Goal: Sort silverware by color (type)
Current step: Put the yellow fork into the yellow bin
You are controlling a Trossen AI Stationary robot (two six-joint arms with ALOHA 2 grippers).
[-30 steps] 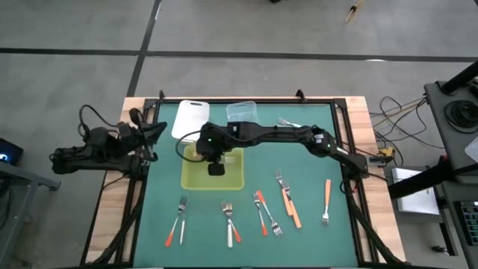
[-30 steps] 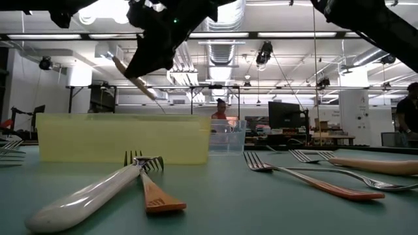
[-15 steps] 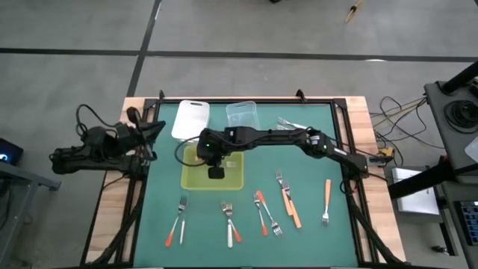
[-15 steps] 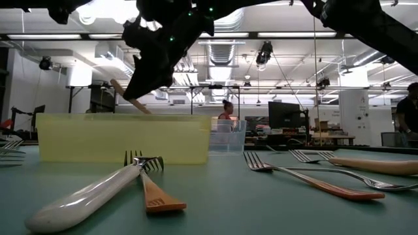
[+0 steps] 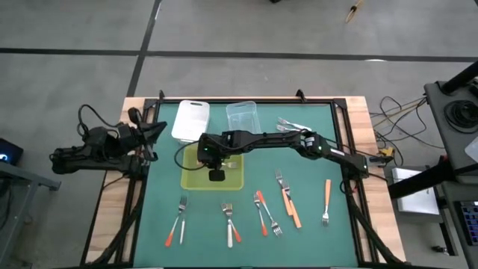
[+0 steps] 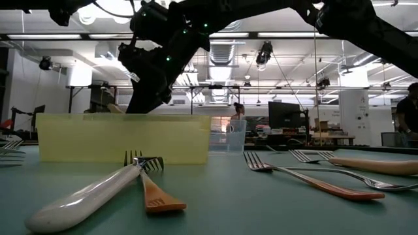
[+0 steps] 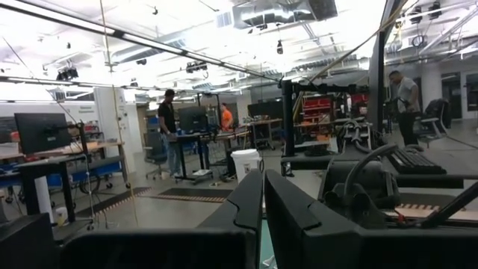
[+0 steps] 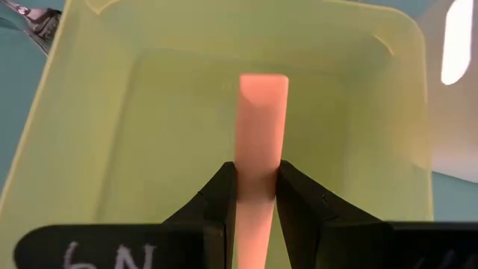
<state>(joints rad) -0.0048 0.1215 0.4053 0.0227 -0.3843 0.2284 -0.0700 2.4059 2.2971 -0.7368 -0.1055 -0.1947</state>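
Your right gripper has dropped lower into the yellow tray since the earlier frame, fingers clamped on an orange fork handle whose long axis points straight ahead over the tray floor; left arm idles off-table, fingers closed.

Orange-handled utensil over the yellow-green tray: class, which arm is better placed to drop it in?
Right. The right gripper already grips the orange-handled utensil above the yellow-green tray; the left gripper sits at the table's edge.
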